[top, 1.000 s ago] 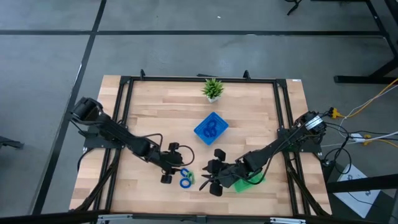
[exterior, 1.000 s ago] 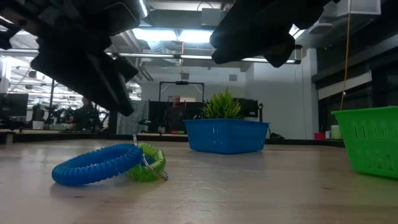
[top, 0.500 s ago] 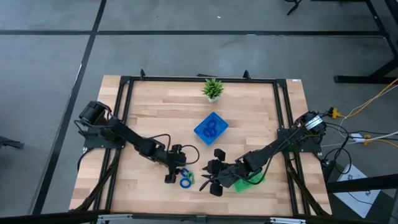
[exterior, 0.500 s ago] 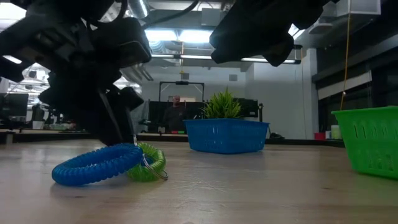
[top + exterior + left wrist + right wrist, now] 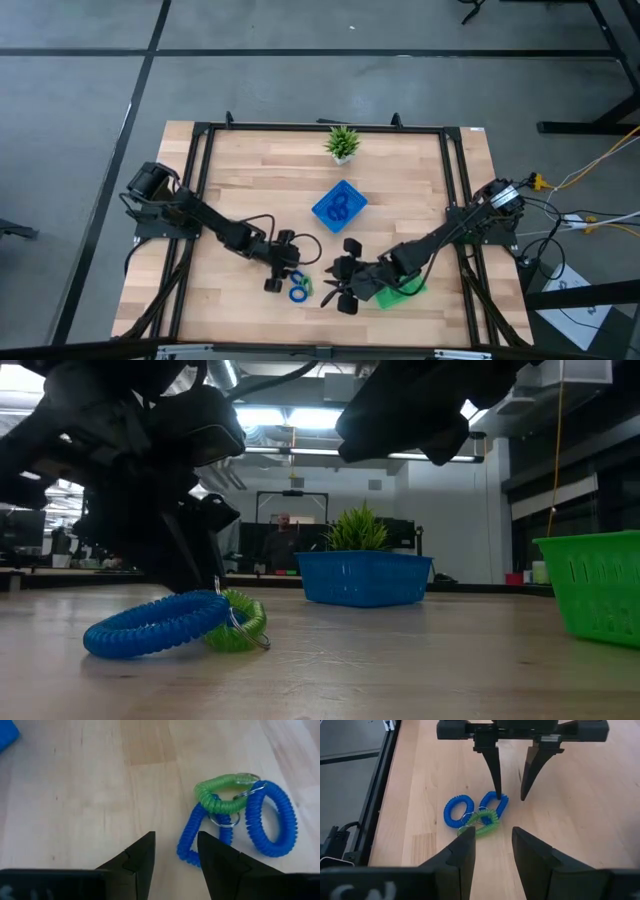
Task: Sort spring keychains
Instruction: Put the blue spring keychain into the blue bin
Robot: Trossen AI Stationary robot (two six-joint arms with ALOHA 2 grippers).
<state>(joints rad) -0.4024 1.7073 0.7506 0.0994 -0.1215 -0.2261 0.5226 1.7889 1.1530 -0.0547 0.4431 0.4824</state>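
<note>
Three spring keychains lie linked in one clump (image 5: 299,291) on the table near its near edge: a green one (image 5: 222,800) and two blue ones (image 5: 274,820) (image 5: 197,842). My left gripper (image 5: 284,280) is open, low over the table, just left of the clump. One of its fingertips (image 5: 498,795) stands at the nearer blue loop (image 5: 495,804). My right gripper (image 5: 337,290) is open and hovers to the clump's right, above the table. More blue keychains lie in the blue tray (image 5: 320,213). My left gripper stands with one fingertip (image 5: 201,840) right at the nearer blue keychain's coil (image 5: 190,851), slanting down from the table's left. I cannot tell whether it touches the coil. The other finger is over bare wood.
The blue tray (image 5: 362,580) sits at mid table, and the green tray (image 5: 405,290) lies partly under my right arm near the near edge. A small potted plant (image 5: 342,143) stands at the far edge. Bare wood lies left of and beyond the clump. A person stands in the room behind.
My left gripper came almost straight down to the table beside the keychain clump, then held still. The keychains have not moved. My right gripper kept still.
</note>
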